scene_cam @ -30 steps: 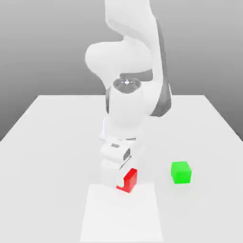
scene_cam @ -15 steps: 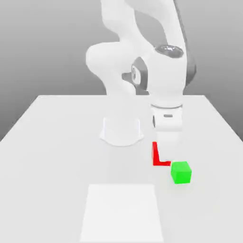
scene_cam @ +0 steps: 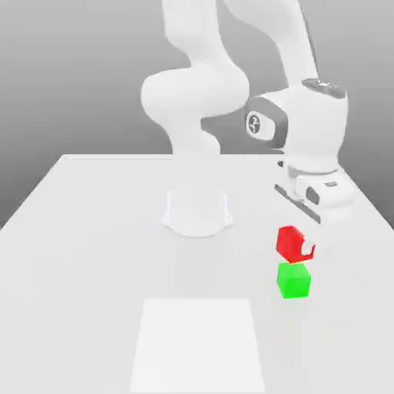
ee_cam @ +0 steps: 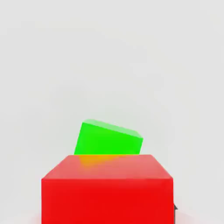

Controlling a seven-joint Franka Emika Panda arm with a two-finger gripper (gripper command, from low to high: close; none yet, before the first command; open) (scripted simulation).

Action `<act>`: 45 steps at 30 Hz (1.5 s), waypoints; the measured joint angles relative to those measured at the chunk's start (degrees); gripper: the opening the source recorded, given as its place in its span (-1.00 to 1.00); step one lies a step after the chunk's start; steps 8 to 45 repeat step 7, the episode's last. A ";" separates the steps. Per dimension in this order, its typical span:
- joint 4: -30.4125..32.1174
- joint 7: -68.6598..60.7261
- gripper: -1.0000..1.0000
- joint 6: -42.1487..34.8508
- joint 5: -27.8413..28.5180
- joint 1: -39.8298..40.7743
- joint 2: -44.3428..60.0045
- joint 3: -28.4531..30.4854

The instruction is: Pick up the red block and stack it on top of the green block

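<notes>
Directly beneath hand (scene_cam: pixel 302 245), clenched on red block (scene_cam: pixel 291 243): green block (scene_cam: pixel 294 279), slightly apart, roughly aligned for lowering.

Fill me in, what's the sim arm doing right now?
The white Panda arm's gripper is shut on the small bright-red cube, holding it in the air just above the small bright-green cube, which sits on the white table. In the hand view the red cube partly hides the green one. It looks not yet set down.
</notes>
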State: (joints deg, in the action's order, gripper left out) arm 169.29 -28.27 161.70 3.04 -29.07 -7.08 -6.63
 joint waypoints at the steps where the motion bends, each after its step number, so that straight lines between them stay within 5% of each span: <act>1: -0.01 0.17 -1.00 1.26 0.23 0.08 1.21 -0.05; 5: 0.16 -0.92 -1.00 6.73 -1.41 -0.54 6.25 -0.30; 6: 0.20 -1.33 1.00 7.51 -1.99 -1.00 6.96 -0.19; 45: 0.20 -1.33 1.00 7.51 -1.99 -1.16 6.96 -0.19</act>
